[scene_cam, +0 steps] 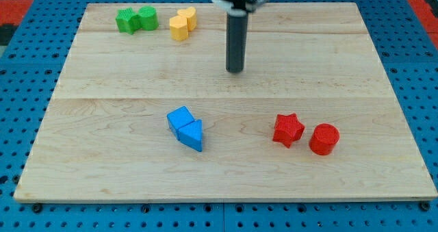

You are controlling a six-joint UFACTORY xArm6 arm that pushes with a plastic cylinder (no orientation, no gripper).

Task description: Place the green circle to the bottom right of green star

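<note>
A: What is the surface like?

B: A pale wooden board (pixel 226 116) made of long planks, lying on a blue pegboard (pixel 20 122) dotted with holes. A strip of red shows at the view's top corners.

A: Take me across it from the view's left.

B: At the top left sits the green star (pixel 126 20), and touching its right side is the green circle (pixel 147 17). Just right of them, two yellow blocks touch each other: a yellow hexagon-like block (pixel 179 28) and a yellow heart (pixel 188 16) behind it. Lower down, left of centre, a blue cube (pixel 181 119) touches a blue triangle (pixel 193 135). At the lower right, a red star (pixel 288 129) stands just beside a red cylinder (pixel 324 139).

A: And the arm? Any fingers, open or closed?

B: No fingers at all, only the dark rod. My tip (pixel 235 70) rests on the board near the top centre, touching no block and holding nothing. It is well right of the green circle and slightly lower, with the yellow pair between them.

A: Room to move?

B: The green pair lies near the board's top edge. Bare wood spreads below the green star and across the middle of the board.
</note>
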